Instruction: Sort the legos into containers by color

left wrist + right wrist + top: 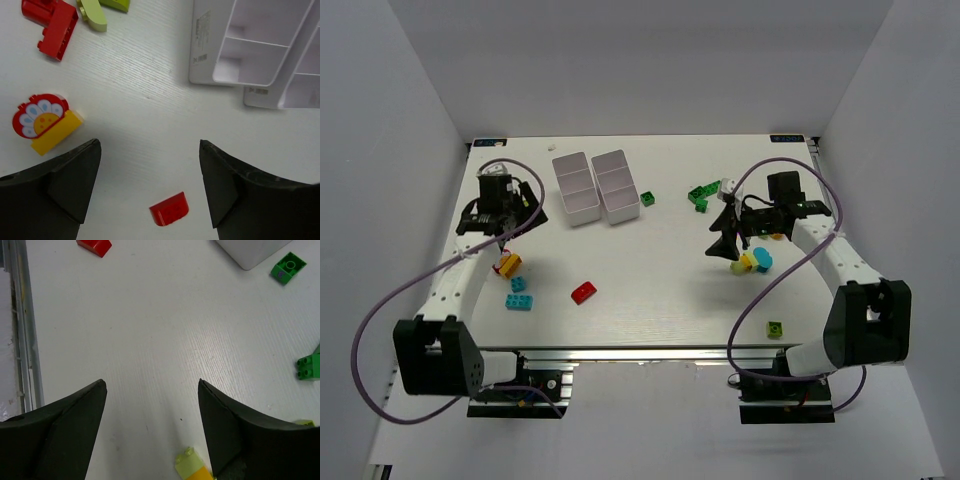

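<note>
The left gripper (150,150) and right gripper (152,385) hold their jaws wide apart, gripping nothing. Small coloured studded plastic bricks (584,292) lie loose on the white tabletop (650,265), beside and in front of two white three-compartment plastic trays (582,215).

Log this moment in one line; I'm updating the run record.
left fingers: open, empty | right fingers: open, empty | legos: scattered on table | white trays: look empty

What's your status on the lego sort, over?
Left gripper open, right gripper open, nothing held. Legos loose on the table, trays look empty. Green brick lies near the trays.
</note>
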`<state>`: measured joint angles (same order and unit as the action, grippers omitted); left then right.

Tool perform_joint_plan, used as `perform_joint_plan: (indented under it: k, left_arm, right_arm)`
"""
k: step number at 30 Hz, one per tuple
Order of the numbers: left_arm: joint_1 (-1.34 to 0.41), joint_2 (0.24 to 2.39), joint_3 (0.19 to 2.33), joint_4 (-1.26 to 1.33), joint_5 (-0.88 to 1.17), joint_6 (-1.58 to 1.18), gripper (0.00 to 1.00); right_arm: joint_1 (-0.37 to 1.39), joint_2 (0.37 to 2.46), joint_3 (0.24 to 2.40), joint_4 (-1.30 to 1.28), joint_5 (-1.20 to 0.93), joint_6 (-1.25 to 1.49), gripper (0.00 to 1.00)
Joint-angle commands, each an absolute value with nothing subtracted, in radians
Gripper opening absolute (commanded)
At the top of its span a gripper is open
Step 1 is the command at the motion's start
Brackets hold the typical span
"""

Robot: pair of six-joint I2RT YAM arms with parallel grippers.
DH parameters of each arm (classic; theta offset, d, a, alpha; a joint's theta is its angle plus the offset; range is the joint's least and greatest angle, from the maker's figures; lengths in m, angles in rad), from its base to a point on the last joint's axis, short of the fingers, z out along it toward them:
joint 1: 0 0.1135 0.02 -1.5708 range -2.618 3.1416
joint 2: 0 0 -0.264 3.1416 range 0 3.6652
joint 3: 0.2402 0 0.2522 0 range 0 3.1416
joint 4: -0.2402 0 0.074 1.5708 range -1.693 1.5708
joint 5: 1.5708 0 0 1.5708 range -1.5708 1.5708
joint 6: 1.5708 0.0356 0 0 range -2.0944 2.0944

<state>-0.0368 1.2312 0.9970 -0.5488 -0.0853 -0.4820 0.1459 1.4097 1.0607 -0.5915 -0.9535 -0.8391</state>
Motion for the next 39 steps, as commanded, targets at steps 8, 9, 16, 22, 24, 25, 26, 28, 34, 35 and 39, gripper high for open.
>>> perform_joint_plan:
  k: [8,9,16,22,24,25,26,28,34,35,39]
  left_arm:
    - [-0.026,1.555,1.278,-0.623,-0.275,-0.225,0.7]
    - [-0.02,1.58,1.317,-0.626,-0.258,-0.244,0.69]
    - [-0.003,1.747,1.404,-0.551,-0.114,-0.523,0.35]
    - [0.035,1.851,1.454,-0.538,-0.141,-0.806,0.52]
    - [0.041,1.884,1.466,-0.557,-0.17,-0.864,0.58]
    - [0.044,1.891,1.474,-0.554,-0.182,-0.9,0.63]
    - [0.048,1.899,1.477,-0.552,-0.196,-0.917,0.65]
    - [0.057,1.922,1.486,-0.554,-0.218,-0.951,0.69]
    - [0.084,1.994,1.529,-0.534,-0.261,-1.02,0.74]
    - [0.086,2.022,1.54,-0.535,-0.261,-1.026,0.75]
    - [0.086,2.074,1.591,-0.523,-0.258,-1.049,0.75]
  right_arm:
    - [0.158,1.506,1.134,-0.592,-1.123,-0.959,0.58]
    - [0.16,1.503,1.121,-0.574,-1.118,-0.957,0.58]
    - [0.16,1.476,1.052,-0.439,-1.072,-0.853,0.58]
    - [0.16,1.482,1.045,-0.416,-1.029,-0.831,0.62]
    - [0.16,1.482,1.045,-0.416,-1.02,-0.831,0.63]
    - [0.16,1.483,1.045,-0.417,-1.014,-0.834,0.63]
    - [0.161,1.485,1.045,-0.417,-1.012,-0.836,0.63]
    - [0.16,1.488,1.046,-0.419,-1.006,-0.841,0.64]
    - [0.158,1.523,1.081,-0.448,-1.002,-0.87,0.65]
    - [0.158,1.534,1.092,-0.452,-0.999,-0.879,0.65]
    - [0.153,1.552,1.112,-0.474,-0.999,-0.893,0.65]
